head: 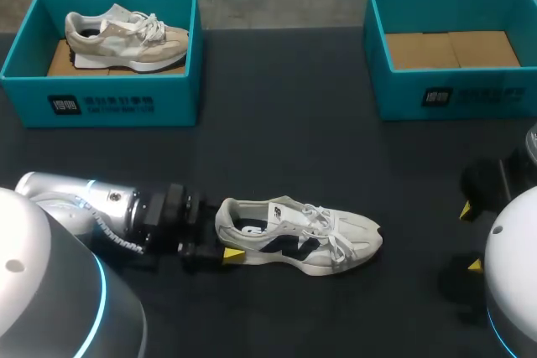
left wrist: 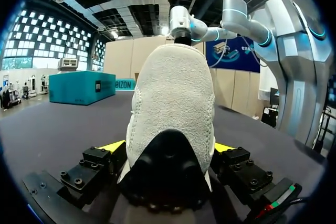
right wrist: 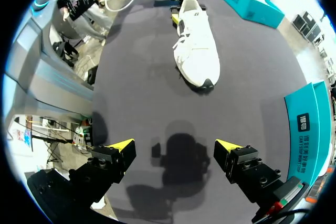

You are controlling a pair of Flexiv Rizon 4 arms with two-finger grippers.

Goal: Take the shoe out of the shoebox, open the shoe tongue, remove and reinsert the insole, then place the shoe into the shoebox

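A white sneaker with dark side marks [head: 302, 236] lies on its sole on the black table, toe toward the right. My left gripper [head: 225, 230] is at its heel and open. In the left wrist view the heel [left wrist: 173, 93] fills the space between the two yellow-tipped fingers [left wrist: 113, 146], which stand close along both sides of it. My right gripper [head: 470, 238] hovers open and empty at the table's right side, and its wrist view shows the sneaker [right wrist: 197, 51] well ahead of it. An empty teal shoebox [head: 453, 94] stands at the back right.
A second teal shoebox [head: 101, 102] at the back left holds a beige sneaker [head: 126, 39]. In the right wrist view, the near box's wall [right wrist: 307, 124] is beside the right gripper [right wrist: 176, 148]. Bare black tabletop lies between the boxes and the white sneaker.
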